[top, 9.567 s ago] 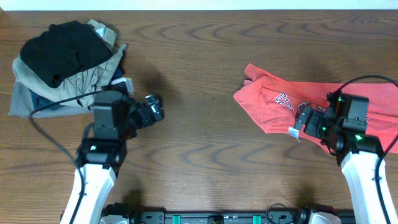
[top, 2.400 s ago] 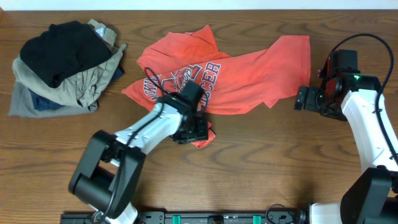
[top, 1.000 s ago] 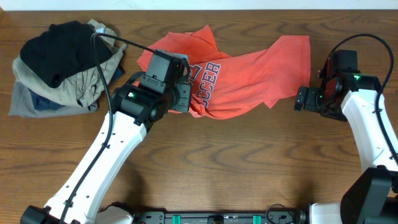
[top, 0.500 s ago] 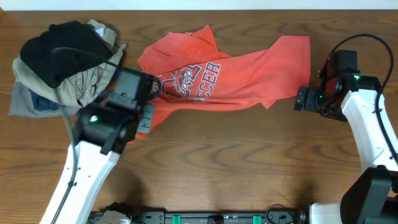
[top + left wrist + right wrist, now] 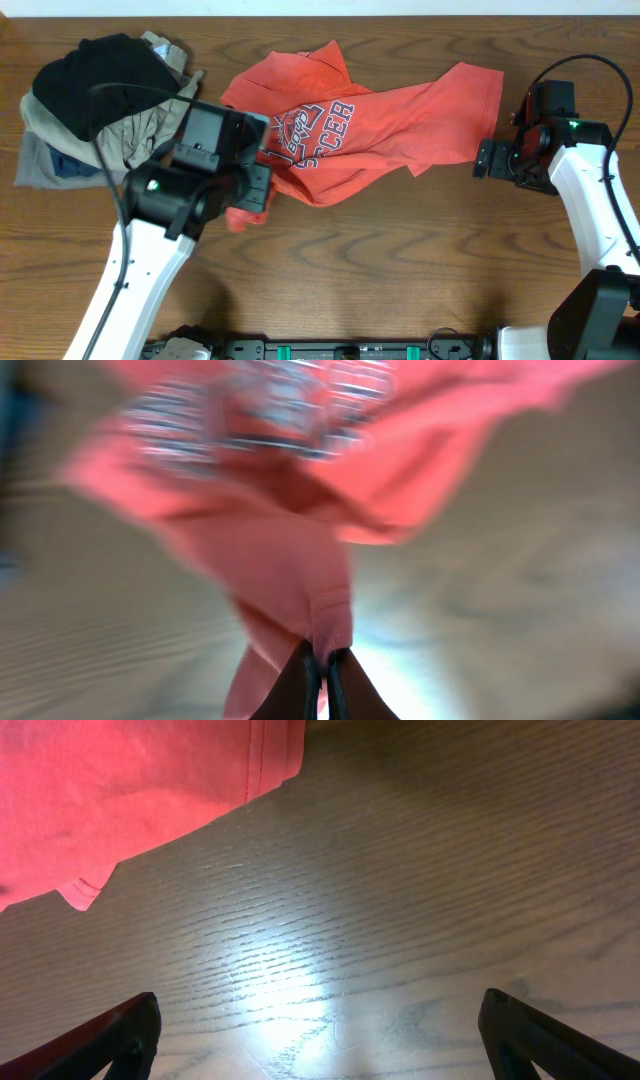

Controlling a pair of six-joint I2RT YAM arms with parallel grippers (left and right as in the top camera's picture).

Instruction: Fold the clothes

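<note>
The red-orange T-shirt [image 5: 390, 110] lies crumpled across the back middle of the table, its lettering facing up. My left gripper [image 5: 256, 192] is at the shirt's front left corner, shut on a fold of its fabric. In the blurred left wrist view the fingertips [image 5: 322, 675] pinch a strip of the shirt [image 5: 290, 550], which hangs lifted off the wood. My right gripper [image 5: 485, 158] stands open just right of the shirt's right edge, apart from it. The right wrist view shows bare wood between its wide-apart fingers [image 5: 320, 1030], with the shirt's hem [image 5: 130, 790] ahead at upper left.
A pile of other clothes [image 5: 70, 150] sits at the back left, a black garment [image 5: 100, 75] on top of khaki and blue ones. It lies close beside my left arm. The table's back edge [image 5: 320, 14] runs just behind the shirt.
My left gripper, still shut on the shirt, has swung left and toward the front, dragging the shirt's front left corner with it. The right arm has not moved.
</note>
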